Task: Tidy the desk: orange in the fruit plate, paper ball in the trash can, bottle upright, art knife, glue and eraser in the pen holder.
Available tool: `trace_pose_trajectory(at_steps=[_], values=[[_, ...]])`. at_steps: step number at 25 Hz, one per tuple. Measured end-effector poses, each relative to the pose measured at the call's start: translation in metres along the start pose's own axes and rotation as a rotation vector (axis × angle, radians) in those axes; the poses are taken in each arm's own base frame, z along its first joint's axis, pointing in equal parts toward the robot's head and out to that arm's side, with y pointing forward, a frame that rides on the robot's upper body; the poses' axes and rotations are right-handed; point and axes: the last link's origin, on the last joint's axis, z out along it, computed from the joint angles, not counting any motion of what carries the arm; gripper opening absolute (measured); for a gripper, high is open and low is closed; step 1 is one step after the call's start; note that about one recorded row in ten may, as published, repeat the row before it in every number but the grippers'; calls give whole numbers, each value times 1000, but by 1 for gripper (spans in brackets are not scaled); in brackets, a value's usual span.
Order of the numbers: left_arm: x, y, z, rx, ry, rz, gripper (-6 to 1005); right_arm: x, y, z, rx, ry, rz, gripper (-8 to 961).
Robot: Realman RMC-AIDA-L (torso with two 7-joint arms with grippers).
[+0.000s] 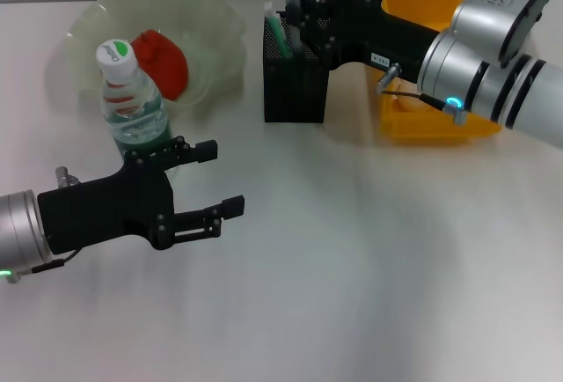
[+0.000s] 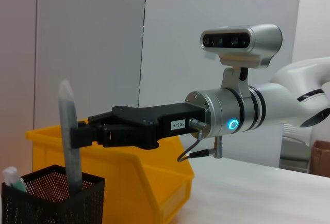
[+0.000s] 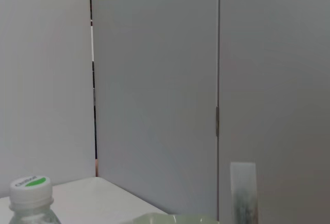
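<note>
Bare white desk (image 1: 369, 268) in front and centre: wide free passage. Black mesh pen holder (image 1: 293, 78) mouth blocked by right gripper (image 1: 295, 23), grey glue stick (image 2: 69, 136) and mint-green art knife (image 1: 280, 34). Upright clear water bottle (image 1: 130, 96) stands just behind spread-fingered left gripper (image 1: 211, 179), before ruffled green glass plate (image 1: 215, 25).

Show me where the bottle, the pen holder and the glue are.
bottle (image 1: 134, 105), head view, on its clear body just above the green label.
pen holder (image 1: 293, 83), head view, on its black mesh front wall.
glue (image 2: 70, 136), left wrist view, on the grey shaft above the mesh rim.
</note>
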Motion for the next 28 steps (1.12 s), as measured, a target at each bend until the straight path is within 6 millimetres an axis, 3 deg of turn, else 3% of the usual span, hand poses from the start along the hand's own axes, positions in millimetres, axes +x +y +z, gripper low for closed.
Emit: trace_pose_trajectory(at_steps=[4,14,21,23,28], values=[[0,0,0,1,2,0,819,3,0,-2,5,5,9,126],[1,1,0,-4,6,0,819,6,2,-4,0,17,14,321],[2,3,-4,-5,27,-10,819,1,4,-13,-16,-52,24,527],[3,4,-6,0,44,-13,819,0,5,-16,-18,-71,26,719],[4,6,-9,2,68,-18,819,-2,10,-37,-34,-147,34,728]])
